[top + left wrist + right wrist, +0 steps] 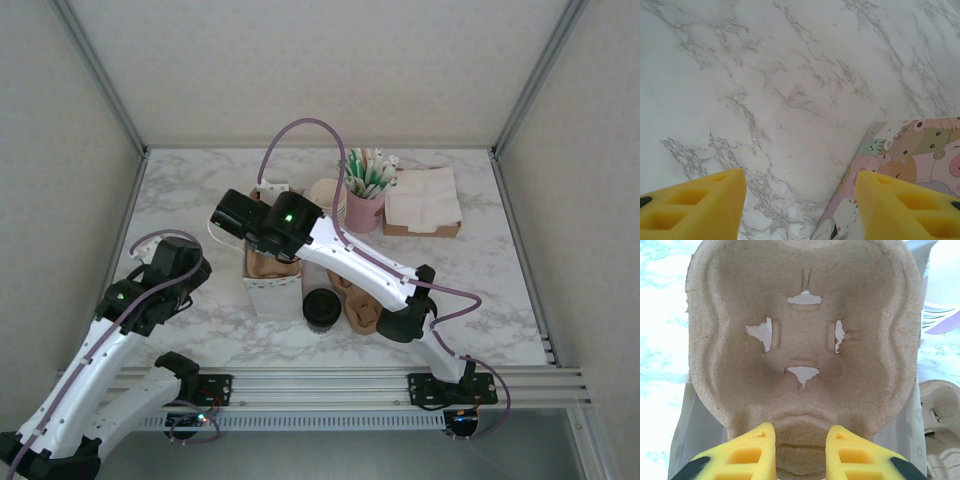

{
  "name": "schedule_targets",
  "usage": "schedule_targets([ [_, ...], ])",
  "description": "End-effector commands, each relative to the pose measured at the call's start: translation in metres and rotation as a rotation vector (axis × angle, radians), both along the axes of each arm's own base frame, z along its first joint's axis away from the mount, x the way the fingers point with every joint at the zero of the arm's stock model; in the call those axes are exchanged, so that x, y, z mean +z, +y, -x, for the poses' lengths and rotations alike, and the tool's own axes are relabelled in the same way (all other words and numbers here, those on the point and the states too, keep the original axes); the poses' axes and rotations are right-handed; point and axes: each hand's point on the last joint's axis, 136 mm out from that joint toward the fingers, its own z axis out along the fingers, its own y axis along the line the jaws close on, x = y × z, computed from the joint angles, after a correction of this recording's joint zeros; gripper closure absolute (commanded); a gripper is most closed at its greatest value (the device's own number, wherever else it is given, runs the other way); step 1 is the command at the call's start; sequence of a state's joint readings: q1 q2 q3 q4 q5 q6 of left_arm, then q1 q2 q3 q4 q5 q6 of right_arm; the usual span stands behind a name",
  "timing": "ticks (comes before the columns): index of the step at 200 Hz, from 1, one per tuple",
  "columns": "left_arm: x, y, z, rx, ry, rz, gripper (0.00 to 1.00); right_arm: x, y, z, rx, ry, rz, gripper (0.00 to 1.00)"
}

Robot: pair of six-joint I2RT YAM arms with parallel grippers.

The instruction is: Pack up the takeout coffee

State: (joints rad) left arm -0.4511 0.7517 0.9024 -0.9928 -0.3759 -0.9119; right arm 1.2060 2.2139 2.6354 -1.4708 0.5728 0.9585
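**Right gripper (800, 440) pinches cup tray (800, 340); coffee (320, 308) on table (765, 75)**

The right gripper's fingers are clamped on the near rim of the brown pulp cup tray. The black-lidded coffee stands behind that hand, toward its arm's base. The left gripper (800, 175) is spread apart above the marble table. A cartoon-animal-print bag (905, 165) lies to its right.

White arms (95, 365) (black joints (405, 322)), mauve cables (290, 128), yellow fingers (747, 452)

The top camera sits above and behind the arm bases and looks down over the whole bench (200, 330). The left wrist camera looks closely at the bench past the left hand (800, 200). The right wrist camera faces the pulp carrier (800, 340) at close range; the top view shares it.
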Motion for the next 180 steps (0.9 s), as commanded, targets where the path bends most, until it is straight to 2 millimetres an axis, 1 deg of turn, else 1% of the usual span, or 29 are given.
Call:
schedule_targets([
  [1,-0.001,0.005,0.006,0.012,0.013,-0.022,0.40,-0.010,-0.008,0.000,-0.030,0.047,0.018,0.77],
  [21,0.000,0.006,0.006,0.014,0.010,-0.020,0.40,-0.016,-0.008,-0.001,-0.050,0.077,0.002,0.77],
  [38,-0.001,0.005,0.006,0.015,0.011,-0.020,0.40,-0.018,-0.009,-0.002,-0.065,0.082,-0.007,0.78],
  [72,-0.001,0.005,0.006,0.014,0.012,-0.020,0.40,-0.013,-0.020,-0.006,-0.144,0.071,-0.029,0.84],
  [113,-0.002,0.005,0.006,0.016,0.013,-0.017,0.40,-0.015,-0.015,-0.001,-0.170,0.110,-0.079,0.86],
  [121,-0.002,0.005,0.006,0.015,0.012,-0.016,0.40,-0.015,-0.017,-0.001,-0.190,0.115,-0.085,0.87],
  [145,-0.002,0.005,0.006,0.016,0.011,-0.014,0.40,-0.021,-0.016,0.001,-0.189,0.133,-0.074,0.87],
  [180,-0.002,0.004,0.006,0.015,0.009,-0.011,0.41,-0.037,-0.018,0.003,-0.200,0.166,-0.026,0.87],
])
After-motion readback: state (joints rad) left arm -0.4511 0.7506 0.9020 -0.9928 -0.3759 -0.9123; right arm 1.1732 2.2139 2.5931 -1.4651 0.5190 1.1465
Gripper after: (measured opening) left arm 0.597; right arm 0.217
